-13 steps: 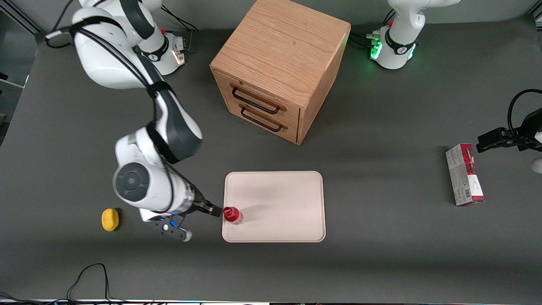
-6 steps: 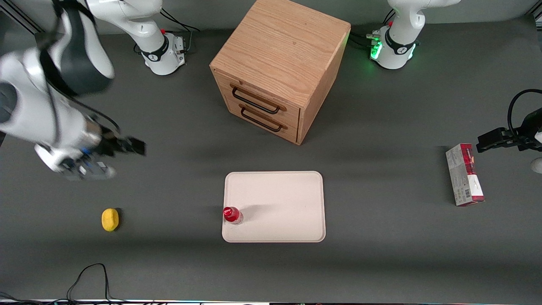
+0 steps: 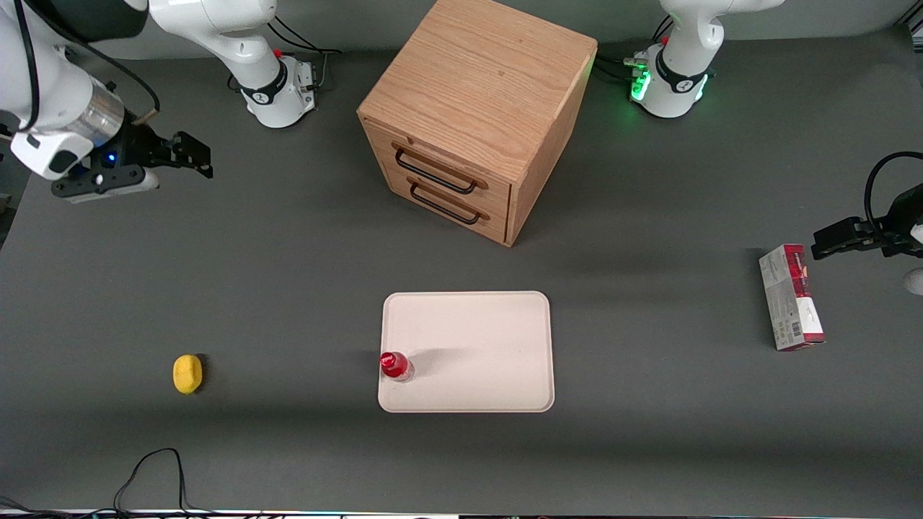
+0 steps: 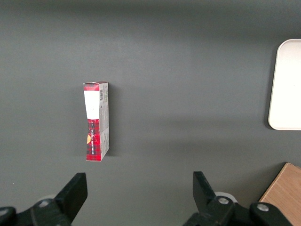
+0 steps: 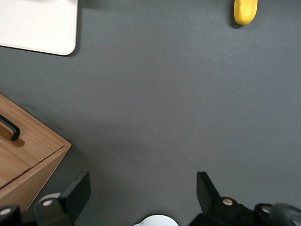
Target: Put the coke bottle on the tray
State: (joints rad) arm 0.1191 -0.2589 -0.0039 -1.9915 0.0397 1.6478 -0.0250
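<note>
Gripper [image 3: 198,155] since withdrawn high, fingers spread; coke bottle [image 3: 394,365] on tray [image 3: 490,339].

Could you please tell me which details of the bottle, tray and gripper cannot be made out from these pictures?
- Tiny red coke bottle, front view: label script too small to read; absent from both wrist views.
- Cream-white rectangular tray: right wrist view and left wrist view show only a part, cut off by the picture edge.
- Open right gripper, toward the working arm's end: its arm is cut off in the front view.

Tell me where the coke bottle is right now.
In the front view the coke bottle stands upright on the tray, at its edge toward the working arm; the open gripper is far away.
</note>
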